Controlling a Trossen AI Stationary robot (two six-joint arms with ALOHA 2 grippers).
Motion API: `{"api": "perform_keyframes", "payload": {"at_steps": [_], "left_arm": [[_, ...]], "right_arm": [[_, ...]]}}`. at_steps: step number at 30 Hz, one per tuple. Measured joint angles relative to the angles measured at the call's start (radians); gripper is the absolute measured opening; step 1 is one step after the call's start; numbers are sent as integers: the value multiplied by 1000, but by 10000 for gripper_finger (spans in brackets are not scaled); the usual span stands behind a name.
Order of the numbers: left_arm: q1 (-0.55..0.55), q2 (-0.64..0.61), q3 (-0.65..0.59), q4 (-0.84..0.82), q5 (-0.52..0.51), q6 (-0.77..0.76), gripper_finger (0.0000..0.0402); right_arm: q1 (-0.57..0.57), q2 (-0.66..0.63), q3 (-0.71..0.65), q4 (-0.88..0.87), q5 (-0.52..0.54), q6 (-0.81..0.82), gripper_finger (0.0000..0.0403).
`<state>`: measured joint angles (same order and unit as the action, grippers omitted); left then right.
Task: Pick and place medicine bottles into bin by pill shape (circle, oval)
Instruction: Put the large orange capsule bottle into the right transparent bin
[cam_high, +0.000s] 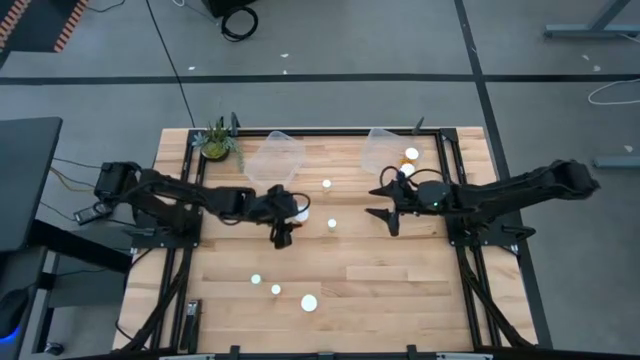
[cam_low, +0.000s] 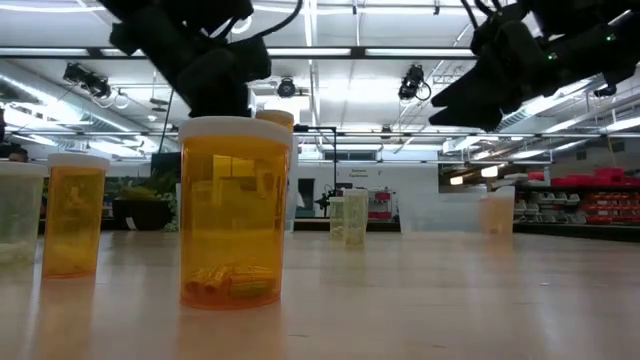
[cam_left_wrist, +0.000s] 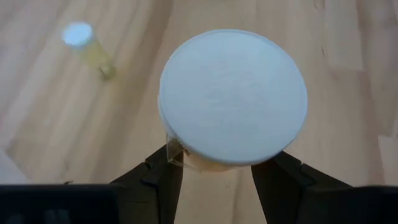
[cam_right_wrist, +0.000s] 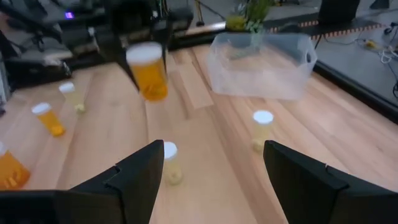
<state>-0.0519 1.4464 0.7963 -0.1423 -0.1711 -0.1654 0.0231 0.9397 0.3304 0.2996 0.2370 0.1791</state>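
My left gripper (cam_high: 289, 216) is over the middle of the table, shut on a medicine bottle with a white cap (cam_left_wrist: 233, 96) and an amber body (cam_right_wrist: 147, 73). My right gripper (cam_right_wrist: 214, 177) is open and empty to its right, near the right bin. Other bottles stand on their bases on the wood: two near the middle (cam_high: 327, 184) (cam_high: 332, 224) and three near the front (cam_high: 256, 279) (cam_high: 276, 289) (cam_high: 309, 301). In the low view the closest one (cam_low: 235, 210) holds oval pills. Two white caps (cam_high: 411, 154) show at the right bin. My left gripper pinches the bottle's body just under the cap (cam_left_wrist: 186, 160) between its two fingers (cam_left_wrist: 163, 180), one on each side. The fingers come from above, pointing down. The bottle stays upright, and in the right wrist view it looks clear of the table.
Two clear plastic bins stand at the far edge, one left (cam_high: 272, 156) and one right (cam_high: 382, 148). A green potted plant (cam_high: 216, 140) stands at the far left corner. Black rails (cam_high: 452, 180) frame the table's sides.
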Motion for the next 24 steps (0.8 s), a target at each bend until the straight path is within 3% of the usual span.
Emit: {"api": "perform_keyframes", "payload": {"at_steps": [7,14,24], "left_arm": [[53,21,106,-82,1,83,176],[67,155,274,-241,1,147,176],[59,278,470,-335,1,206,176]], "right_arm": [[13,186,138,-74,-26,-28,282],[32,346,368,-271,-28,-133,282],[32,432,503,-304,-80,-187,283]]}}
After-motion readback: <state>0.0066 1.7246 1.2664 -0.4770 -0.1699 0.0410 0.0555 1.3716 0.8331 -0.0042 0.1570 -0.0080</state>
